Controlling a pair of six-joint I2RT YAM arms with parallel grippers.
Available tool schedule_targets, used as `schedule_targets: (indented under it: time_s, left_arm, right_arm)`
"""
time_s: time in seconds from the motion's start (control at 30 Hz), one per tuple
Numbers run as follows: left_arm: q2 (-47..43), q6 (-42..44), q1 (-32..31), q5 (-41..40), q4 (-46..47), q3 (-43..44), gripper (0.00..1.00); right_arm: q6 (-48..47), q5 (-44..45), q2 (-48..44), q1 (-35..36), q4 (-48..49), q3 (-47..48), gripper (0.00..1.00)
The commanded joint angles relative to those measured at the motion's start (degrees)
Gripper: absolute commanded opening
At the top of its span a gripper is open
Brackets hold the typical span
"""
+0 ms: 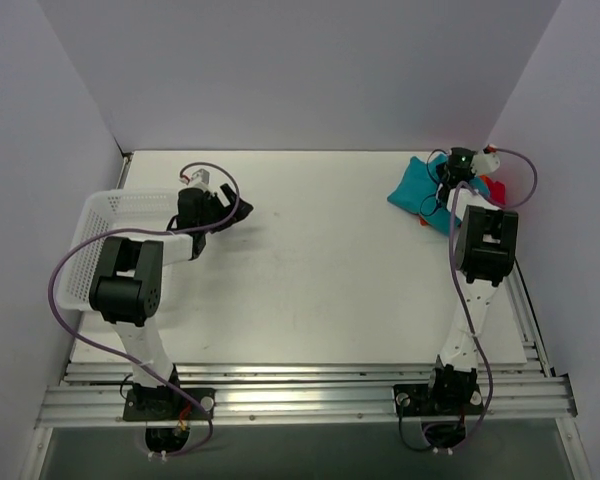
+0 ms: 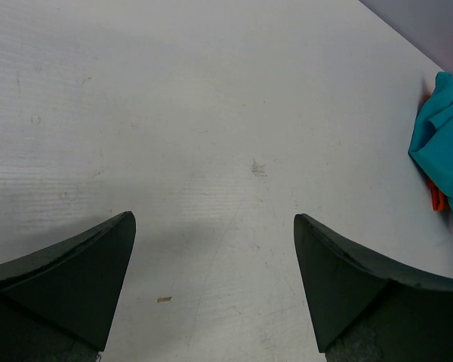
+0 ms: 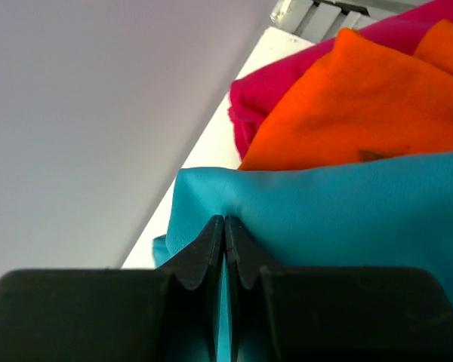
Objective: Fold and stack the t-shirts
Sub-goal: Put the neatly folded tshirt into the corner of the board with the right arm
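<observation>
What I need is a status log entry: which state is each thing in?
right end effector: shut on teal shirt
left end effector: open, holding nothing
teal shirt: crumpled, pinched at a fold
orange shirt: crumpled, unfolded
pink shirt: crumpled, unfolded
basket: upright

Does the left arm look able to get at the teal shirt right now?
Probably not easily. Bare table leaves the way free, but the teal shirt lies in the far right corner, well away from the open left tool, and the right tool is shut on it there.
</observation>
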Motion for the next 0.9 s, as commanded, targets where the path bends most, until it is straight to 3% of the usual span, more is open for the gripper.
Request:
schedule_targets:
  time_s: [0.0, 0.33, 0.57, 0.67, 0.7, 0.73, 0.77, 0.8, 0.87]
  left_arm:
    - [-1.13, 1.44, -0.28, -1.06, 1.43, 1.87, 0.95]
    - [1.51, 2.14, -0.46, -1.59, 0.73, 3.63, 0.95]
    - [2.65, 2.14, -0.46, -1.32, 0.64, 4.34, 0.95]
    - [2.3, 2.14, -0.72, -1.41, 0.81, 4.07, 0.95]
    - [2.21, 2.14, -0.81, -1.41, 0.81, 3.99, 0.95]
    - [2.12, 2.05, -0.89, -1.24, 0.81, 4.07, 0.95]
    - [1.86, 2.05, -1.24, -1.24, 0.81, 3.98, 0.95]
    - [1.69, 2.05, -1.42, -1.32, 0.81, 3.98, 0.95]
    - [1.25, 2.05, -1.68, -1.32, 0.81, 3.72, 0.95]
  right_arm:
    - [2.81, -4.07, 5.52, -1.38, 1.14, 5.35, 0.0]
    - [5.98, -8.82, 17.03, -1.2, 0.44, 16.52, 0.0]
    - [5.2, -11.46, 17.41, -1.2, 4.64, 17.86, 0.0]
    - [3.61, -12.87, 13.63, -1.2, 9.04, 13.84, 0.21]
    - [3.08, -12.43, 12.32, -1.12, 11.4, 12.16, 0.48]
    - [2.64, -10.51, 9.52, -1.12, 12.55, 10.49, 0.62]
    - [1.59, -10.06, 7.92, -1.03, 14.57, 7.17, 0.91]
    - [1.15, -9.71, 5.12, -1.03, 15.54, 5.48, 0.99]
    - [0.36, -8.66, 2.39, -1.11, 17.21, 2.14, 1.0]
